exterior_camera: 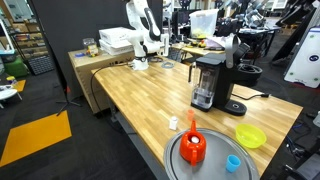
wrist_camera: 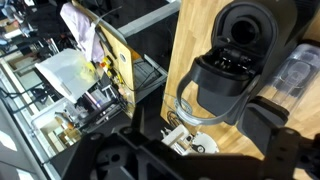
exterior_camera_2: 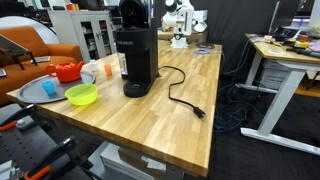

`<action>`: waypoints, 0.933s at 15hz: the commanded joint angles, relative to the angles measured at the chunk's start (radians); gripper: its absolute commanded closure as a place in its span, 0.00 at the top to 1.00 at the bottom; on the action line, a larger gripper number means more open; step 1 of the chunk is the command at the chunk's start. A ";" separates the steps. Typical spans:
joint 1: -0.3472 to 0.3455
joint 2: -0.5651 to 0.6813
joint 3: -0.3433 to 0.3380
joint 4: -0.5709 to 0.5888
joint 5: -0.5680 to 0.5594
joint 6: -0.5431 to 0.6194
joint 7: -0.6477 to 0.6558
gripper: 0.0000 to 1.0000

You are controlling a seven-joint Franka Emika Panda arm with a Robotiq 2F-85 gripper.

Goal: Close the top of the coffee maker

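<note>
top [wrist_camera: 248, 32] of the coffee maker [wrist_camera: 222, 85] stands raised, well ahead of the claw [wrist_camera: 190, 140], fingers spread apart.

Robotics lab | wooden workbench [exterior_camera: 140, 90] | mounted robot arm [exterior_camera: 140, 22] | adjustable desk [exterior_camera_2: 285, 47]

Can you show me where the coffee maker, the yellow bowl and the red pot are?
coffee maker [exterior_camera_2: 133, 62]: in an exterior view, on its black body.
yellow bowl [exterior_camera: 251, 136]: in an exterior view, on its inside.
red pot [exterior_camera: 194, 149]: in an exterior view, on its round belly.
</note>
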 commanded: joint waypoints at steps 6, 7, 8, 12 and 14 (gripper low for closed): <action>-0.034 0.150 0.034 0.098 -0.314 0.129 0.104 1.00; -0.082 0.150 0.069 0.100 -0.299 0.157 0.090 1.00; -0.085 0.154 0.070 0.103 -0.303 0.158 0.090 1.00; -0.085 0.154 0.072 0.104 -0.303 0.159 0.090 1.00; -0.085 0.154 0.072 0.104 -0.304 0.159 0.090 1.00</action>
